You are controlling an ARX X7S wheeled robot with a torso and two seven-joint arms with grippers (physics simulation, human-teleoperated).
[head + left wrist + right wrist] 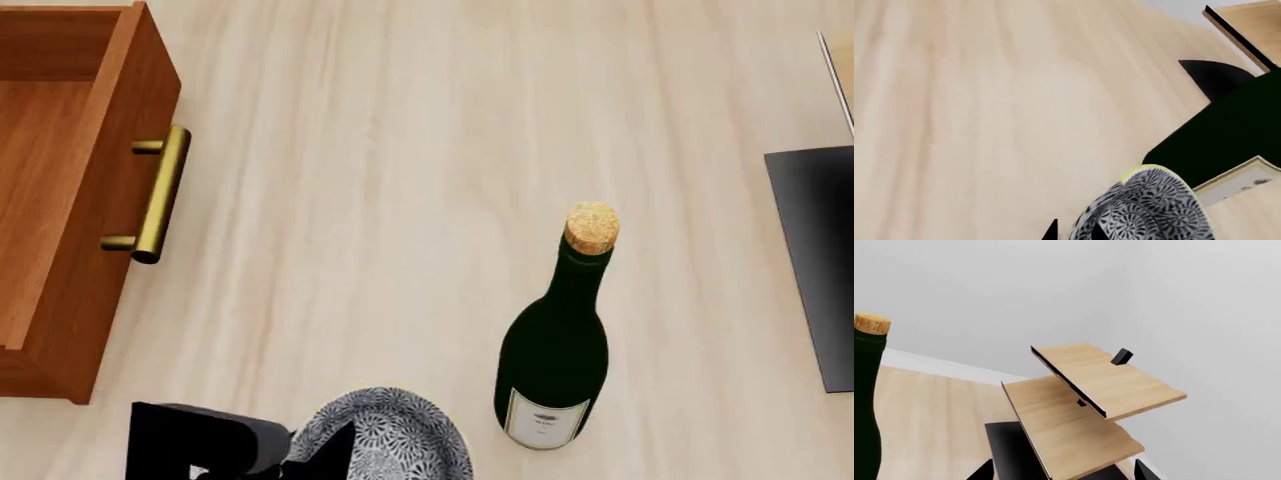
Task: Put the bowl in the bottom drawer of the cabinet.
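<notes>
Item: small round blue-grey floral ceramic bowl [394, 440], on pale wood floor, apparently clamped by your left tool [320, 450]; open reddish-brown wooden bottom drawer [60, 200] lies forward-left; right tool's state untellable

Blue-grey floral bowl [394, 440] upright at near floor edge; reddish-brown bottom drawer [67, 190] pulled open, well apart.

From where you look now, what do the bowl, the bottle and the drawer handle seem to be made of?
The bowl looks like glazed ceramic: white with a dense blue-grey flower pattern. The bottle looks like dark green glass, smooth, with a paper label and a cork stopper. The drawer handle looks like brass: a golden bar with a dull shine. The drawer looks like reddish-brown wood.
</notes>
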